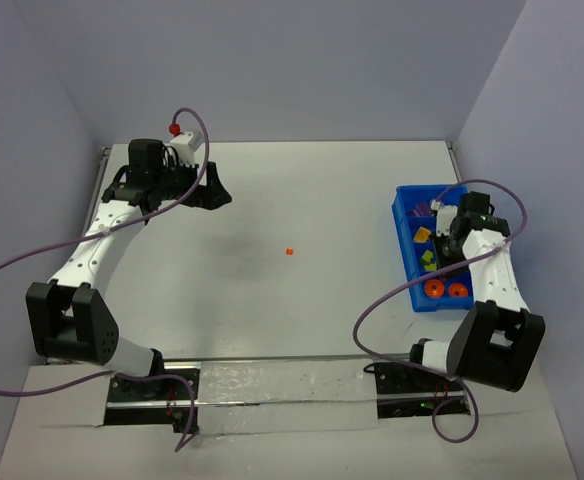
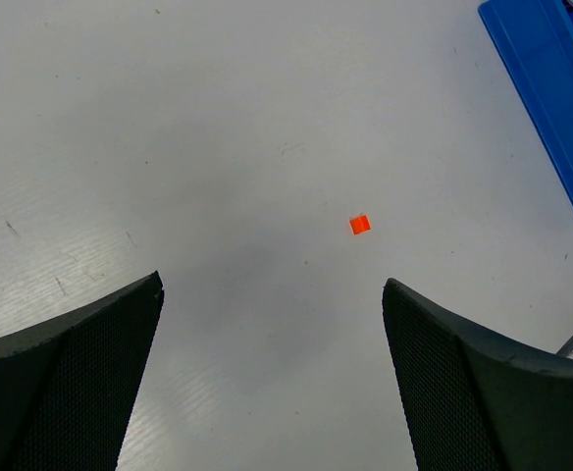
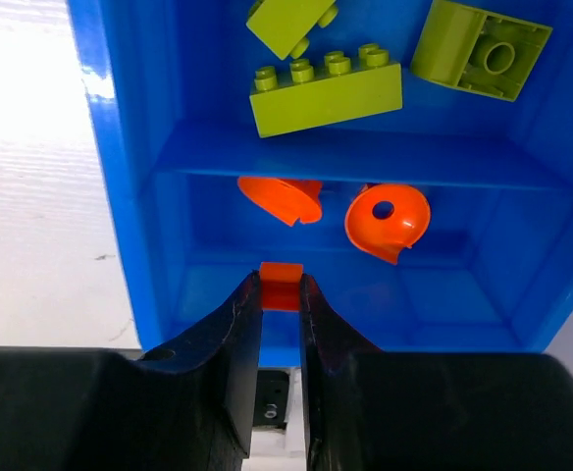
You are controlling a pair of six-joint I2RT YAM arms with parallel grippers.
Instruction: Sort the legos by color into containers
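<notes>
Right claw (image 3: 281, 294) pinched small orange piece (image 3: 281, 274) over tray (image 3: 120, 196), orange compartment (image 3: 443, 294). I judged: lower first, release gently, avoid bounce toward green bricks (image 3: 326, 93). Left claw (image 2: 272, 283) gaped wide above worktop (image 2: 169, 147); stray orange bit (image 2: 359, 225) lay there.

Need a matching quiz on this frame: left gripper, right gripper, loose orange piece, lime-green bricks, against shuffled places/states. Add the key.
Things:
1. left gripper
2. right gripper
3. loose orange piece
4. lime-green bricks

Places/states:
A. in a compartment of the blue tray, next to the one with the rounded orange pieces
B. shut on a small orange brick
C. lying on the table, outside the tray
D. open, above the table

Pairs: 1-D, 2-B, 3-C, 4-A
</notes>
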